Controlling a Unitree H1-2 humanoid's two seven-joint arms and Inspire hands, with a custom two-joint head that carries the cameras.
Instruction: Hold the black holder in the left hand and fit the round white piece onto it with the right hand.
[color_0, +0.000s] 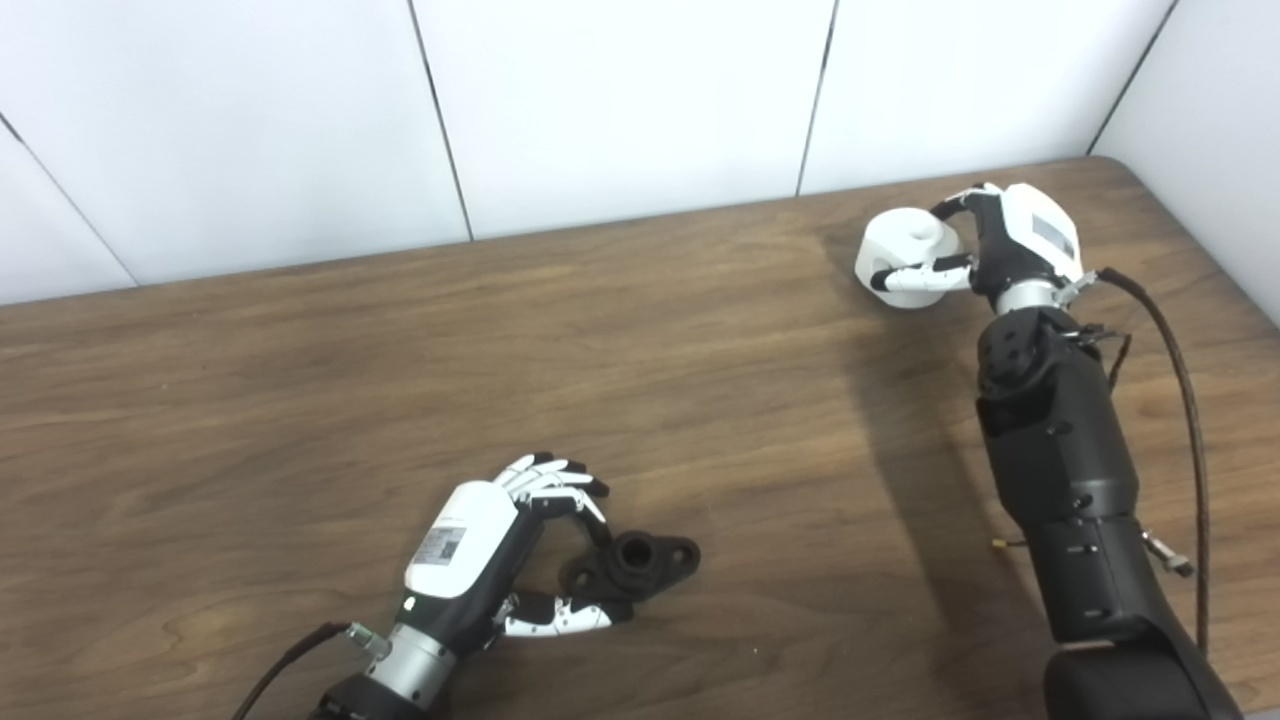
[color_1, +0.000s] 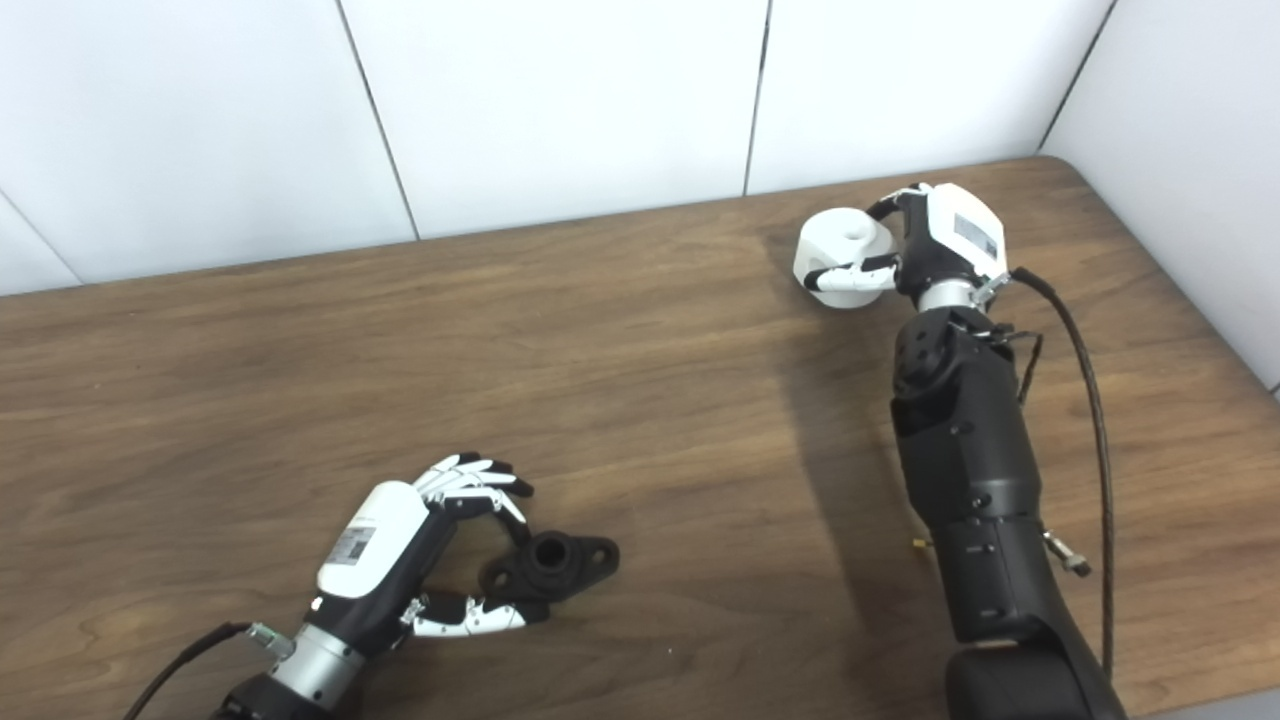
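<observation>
On brown wood table (color_0: 300, 380), white panel walls behind: left hand (color_0: 500, 545) cupping black holder (color_0: 630, 565); right hand (color_0: 985, 250) gripping round white piece (color_0: 905, 245).

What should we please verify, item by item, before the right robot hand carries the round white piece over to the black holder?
1. Right robot hand closed on the round white piece: ok, fingers and thumb wrap it.
2. Left robot hand gripping the black holder: cannot tell; fingers curl around one end, but the holder looks to lie on the table.
3. Holder's centre bore facing up and unobstructed: ok.
4. Path across the table between the two parts free of objects: ok.
5. White piece lifted off the table: cannot tell.
6. Parts aligned for fitting: not ok, they are far apart.
</observation>
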